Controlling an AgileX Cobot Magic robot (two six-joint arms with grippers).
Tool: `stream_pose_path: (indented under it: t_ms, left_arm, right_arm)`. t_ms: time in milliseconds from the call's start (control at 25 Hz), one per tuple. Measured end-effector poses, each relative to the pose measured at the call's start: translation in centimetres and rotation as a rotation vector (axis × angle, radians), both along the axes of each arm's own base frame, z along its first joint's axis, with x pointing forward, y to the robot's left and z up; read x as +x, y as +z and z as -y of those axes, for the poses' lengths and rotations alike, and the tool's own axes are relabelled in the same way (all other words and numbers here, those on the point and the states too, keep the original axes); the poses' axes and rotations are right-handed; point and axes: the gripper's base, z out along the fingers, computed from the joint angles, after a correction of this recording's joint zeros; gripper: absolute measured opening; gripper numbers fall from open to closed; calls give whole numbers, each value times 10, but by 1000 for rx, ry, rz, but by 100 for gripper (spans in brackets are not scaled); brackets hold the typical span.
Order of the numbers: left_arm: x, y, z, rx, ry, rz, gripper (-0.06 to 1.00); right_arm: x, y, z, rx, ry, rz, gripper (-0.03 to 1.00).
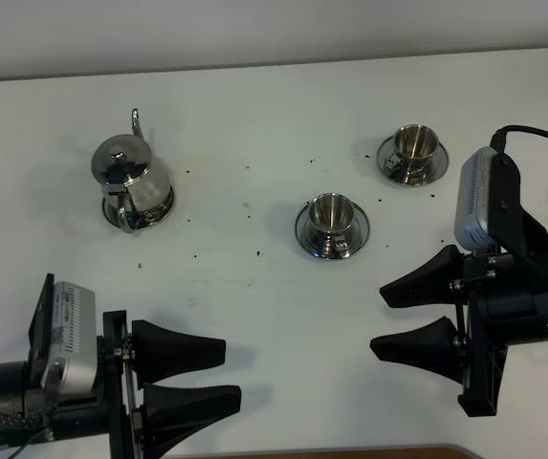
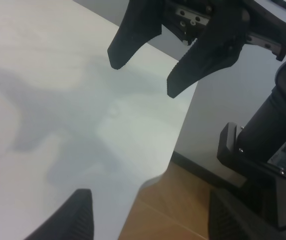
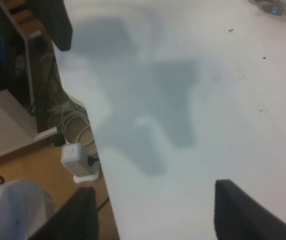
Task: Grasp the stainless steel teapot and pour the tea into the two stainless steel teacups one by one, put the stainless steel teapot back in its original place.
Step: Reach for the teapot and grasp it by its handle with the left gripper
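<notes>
Left gripper (image 1: 232, 375), right gripper (image 1: 377, 318): hanging spread and empty over the table's (image 1: 254, 115) near edge. Not yet grasping stainless steel teapot (image 1: 132, 172), sitting on its coaster (image 1: 165, 204), well apart. Awaiting pouring: near teacup (image 1: 332, 212) and far teacup (image 1: 413, 143), seemingly holding no tea, judging through glare.

We find the teapot (image 1: 130, 177) standing on the coaster (image 1: 162, 207) at the far left of the bench (image 1: 254, 115). One teacup (image 1: 332, 216) sits on a saucer (image 1: 302, 228) near the middle. The second teacup (image 1: 412, 143) sits on a second saucer (image 1: 437, 163), farther back and to the right. The left hand (image 1: 232, 375) lies at the near left and the right hand (image 1: 379, 318) at the near right, both well apart from the vessels.
</notes>
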Motion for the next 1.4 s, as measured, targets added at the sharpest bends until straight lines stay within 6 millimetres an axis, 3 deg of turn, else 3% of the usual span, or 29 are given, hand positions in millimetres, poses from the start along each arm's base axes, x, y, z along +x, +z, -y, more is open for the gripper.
stream_pose_path:
  t_ms: [840, 1400]
  left_arm:
    - [1, 0, 0, -6, 8, -1, 56]
    - [1, 0, 0, -5, 9, -1, 56]
  right_arm:
    - [0, 0, 0, 3, -3, -1, 51]
    - [11, 16, -7, 208, -191, -97, 51]
